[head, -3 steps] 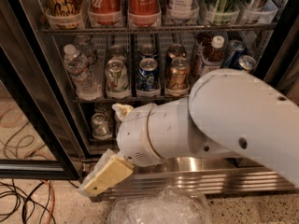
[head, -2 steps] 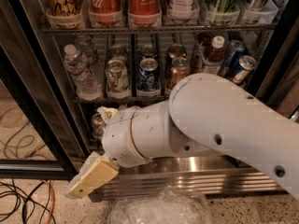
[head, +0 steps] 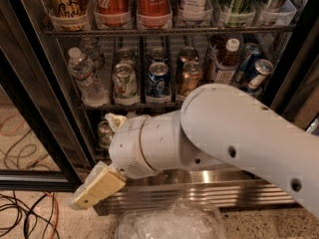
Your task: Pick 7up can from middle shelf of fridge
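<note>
- Nearest, the hand [head: 99,187] hangs low, below-left of the 7up can [head: 124,81], outside the fridge [head: 209,195]; the gripper is open.
- 7up can stands upright on the middle shelf [head: 129,105], blue can [head: 158,78] just right of it, water bottle [head: 84,76] left.

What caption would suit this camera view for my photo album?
The robot's beige gripper hangs low by the black-framed drinks fridge, below the whitish-green 7up can standing on the middle wire shelf.
</note>
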Controlling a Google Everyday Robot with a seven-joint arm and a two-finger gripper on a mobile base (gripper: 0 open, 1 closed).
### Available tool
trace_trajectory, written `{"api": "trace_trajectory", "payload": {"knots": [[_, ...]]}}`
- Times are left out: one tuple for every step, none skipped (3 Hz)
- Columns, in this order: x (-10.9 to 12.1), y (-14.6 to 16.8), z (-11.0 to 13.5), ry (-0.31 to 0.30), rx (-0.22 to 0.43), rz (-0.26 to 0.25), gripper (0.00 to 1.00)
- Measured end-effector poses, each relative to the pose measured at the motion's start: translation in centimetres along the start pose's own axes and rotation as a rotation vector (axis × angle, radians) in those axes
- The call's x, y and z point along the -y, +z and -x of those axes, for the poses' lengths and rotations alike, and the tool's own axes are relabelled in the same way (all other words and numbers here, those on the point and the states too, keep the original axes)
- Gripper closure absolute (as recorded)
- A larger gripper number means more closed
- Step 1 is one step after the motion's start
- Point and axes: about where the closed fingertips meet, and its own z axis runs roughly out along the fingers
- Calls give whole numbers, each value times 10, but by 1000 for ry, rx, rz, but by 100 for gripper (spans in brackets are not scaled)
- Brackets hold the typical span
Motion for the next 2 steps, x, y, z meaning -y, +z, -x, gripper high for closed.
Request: {"api": "trace_trajectory", "payload": {"knots": [[1, 10, -17, 32, 36, -82, 0], [16, 19, -38, 112, 106, -212, 0]]}}
